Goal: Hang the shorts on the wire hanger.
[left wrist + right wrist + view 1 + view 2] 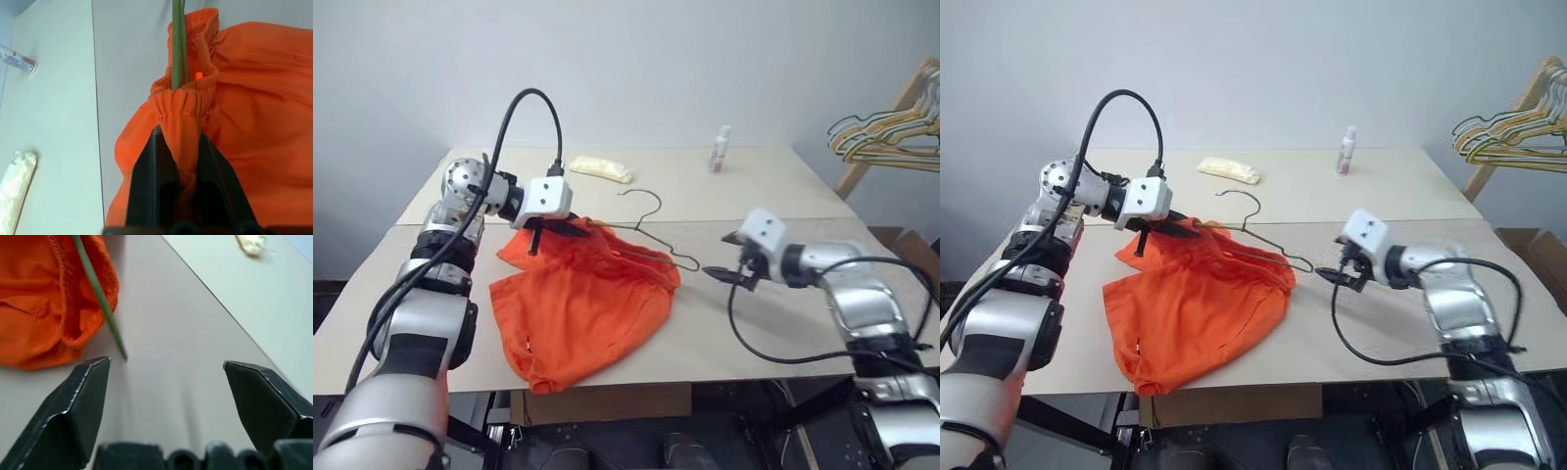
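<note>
The table (773, 323) is covered for much of its left half by the shorts (582, 308), which are bunched with the legs toward the near edge and the gathered waistband toward the far side. The wire hanger (651, 235) is seen partly threaded into them — its hook and one sloping arm are bare and held above the tabletop beyond the waistband, while the other end of the frame is hidden in the orange cloth, and one wire corner pokes out at the right side of the fabric. The left gripper (178, 161) is clenched on a bunched fold of the waistband, with two strands of the wire passing into the opening just past its fingertips. The right gripper (166, 377) is released, its jaws standing wide apart with nothing between them, just beside the protruding wire corner but not touching it. From this, the threading is judged to be well under way but not finished: the shorts are not yet draped evenly over the frame, the cloth is bunched rather than settled, and only the waistband, with the hanger in it, has been lifted clear of the table. Farther back, a small bottle (720, 150) and a pale cloth (601, 169) are left untouched.
</note>
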You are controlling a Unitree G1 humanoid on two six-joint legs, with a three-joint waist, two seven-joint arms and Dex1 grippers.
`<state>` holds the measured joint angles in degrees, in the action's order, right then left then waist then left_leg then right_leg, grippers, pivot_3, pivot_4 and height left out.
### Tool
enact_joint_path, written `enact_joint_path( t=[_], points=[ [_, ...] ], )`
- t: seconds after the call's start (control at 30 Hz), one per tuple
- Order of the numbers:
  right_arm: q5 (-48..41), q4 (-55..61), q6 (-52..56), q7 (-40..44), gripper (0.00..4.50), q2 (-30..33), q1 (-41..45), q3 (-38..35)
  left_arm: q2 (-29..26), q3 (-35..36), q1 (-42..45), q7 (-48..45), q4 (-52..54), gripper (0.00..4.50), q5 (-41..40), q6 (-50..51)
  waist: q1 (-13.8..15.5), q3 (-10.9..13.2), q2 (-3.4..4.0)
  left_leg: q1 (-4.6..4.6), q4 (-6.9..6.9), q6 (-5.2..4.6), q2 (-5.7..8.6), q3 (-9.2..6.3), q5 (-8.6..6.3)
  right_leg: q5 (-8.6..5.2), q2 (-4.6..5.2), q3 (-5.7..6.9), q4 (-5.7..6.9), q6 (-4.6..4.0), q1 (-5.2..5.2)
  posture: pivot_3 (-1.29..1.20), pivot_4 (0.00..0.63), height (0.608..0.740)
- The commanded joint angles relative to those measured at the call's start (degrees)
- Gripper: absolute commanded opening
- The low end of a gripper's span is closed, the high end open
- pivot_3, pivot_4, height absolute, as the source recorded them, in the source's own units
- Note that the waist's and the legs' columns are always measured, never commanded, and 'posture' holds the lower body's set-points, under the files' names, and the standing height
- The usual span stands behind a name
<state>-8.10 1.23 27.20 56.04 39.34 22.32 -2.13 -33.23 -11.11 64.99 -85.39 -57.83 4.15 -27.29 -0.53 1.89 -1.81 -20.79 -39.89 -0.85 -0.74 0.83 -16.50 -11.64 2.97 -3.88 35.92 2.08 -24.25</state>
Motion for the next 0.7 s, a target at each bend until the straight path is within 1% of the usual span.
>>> enact_joint_path(
  t=[0.03, 0.1, 0.17, 0.27, 0.37, 0.47, 0.6, 0.7],
  points=[
    [-6.62, 5.88, 5.12, -0.95, 4.26, -1.37, -3.87, -4.21, -0.34, 1.64, 1.64, 0.79, 1.72, 0.0, -1.64, 0.46, -0.09, 0.0, 0.0, 0.02, 0.0, 0.0, 0.0, 0.0, 0.0, 0.0, 0.0, 0.0, 0.0, 0.0, 0.02, 0.01, 0.0, 0.74],
    [-8.5, 6.29, 6.58, -2.97, 4.26, -5.02, -6.84, -2.99, -0.25, 1.81, 1.78, 1.25, 1.62, 0.0, -1.62, 0.45, -0.51, 0.0, -0.02, 0.05, -0.02, 0.0, -0.01, 0.03, 0.0, 0.0, -0.01, -0.04, 0.04, 0.0, 0.03, 0.01, 0.0, 0.74],
    [-8.63, 5.07, 6.75, -5.49, 4.26, -9.39, -7.98, -0.57, -0.2, 1.88, 1.93, 1.55, 1.54, 0.0, -1.61, 0.46, -0.88, 0.0, -0.02, 0.16, -0.02, 0.0, -0.05, 0.03, 0.0, 0.0, -0.08, -0.09, 0.08, 0.0, 0.1, 0.01, 0.0, 0.74],
    [-8.02, 1.84, 7.3, -8.8, 4.26, -14.98, -6.81, 1.88, -0.17, 1.87, 1.96, 1.89, 1.51, 0.0, -1.57, 0.41, -1.44, 0.01, -0.01, 0.28, -0.02, 0.0, -0.11, 0.01, 0.0, -0.19, -0.21, -0.17, 0.16, 0.31, 0.1, 0.01, 0.0, 0.74],
    [-6.42, -3.83, 5.22, -11.99, 4.26, -20.3, -4.53, 4.41, -0.16, 1.8, 1.9, 2.51, 1.54, 0.0, -1.36, 0.32, -1.88, 0.01, -0.01, 0.34, -0.03, 0.0, -0.14, -0.01, 0.0, -0.17, -0.26, -0.2, 0.18, 0.28, 0.13, 0.01, 0.0, 0.74],
    [-7.66, -8.85, 3.66, -13.99, 4.26, -23.88, -2.3, 3.05, -0.37, 1.92, 1.84, 2.8, 1.72, 0.0, -1.43, 0.58, -1.95, 0.01, -0.01, 0.32, -0.02, 0.0, -0.14, -0.01, 0.0, 0.04, -0.27, -0.21, 0.18, -0.06, 0.1, 0.03, 0.0, 0.74],
    [-9.72, -12.51, 3.92, -13.51, 4.26, -25.89, -0.61, 1.88, -0.89, 2.2, 1.88, 3.5, 1.9, 0.0, -1.46, 0.54, -1.81, 0.01, -0.01, 0.21, -0.01, 0.0, -0.14, -0.08, 0.0, 0.05, -0.26, -0.17, 0.14, -0.08, 0.05, 0.03, 0.0, 0.74],
    [-10.98, -14.24, 4.45, -13.27, 3.69, -27.02, 0.12, 1.72, -0.9, 2.6, 1.92, 3.95, 1.92, 0.0, -1.69, 0.83, -1.8, 0.01, -0.01, 0.13, -0.02, -0.01, -0.14, -0.13, 0.0, 0.05, -0.25, -0.12, 0.09, -0.08, 0.03, 0.04, 0.0, 0.74]
  ],
)
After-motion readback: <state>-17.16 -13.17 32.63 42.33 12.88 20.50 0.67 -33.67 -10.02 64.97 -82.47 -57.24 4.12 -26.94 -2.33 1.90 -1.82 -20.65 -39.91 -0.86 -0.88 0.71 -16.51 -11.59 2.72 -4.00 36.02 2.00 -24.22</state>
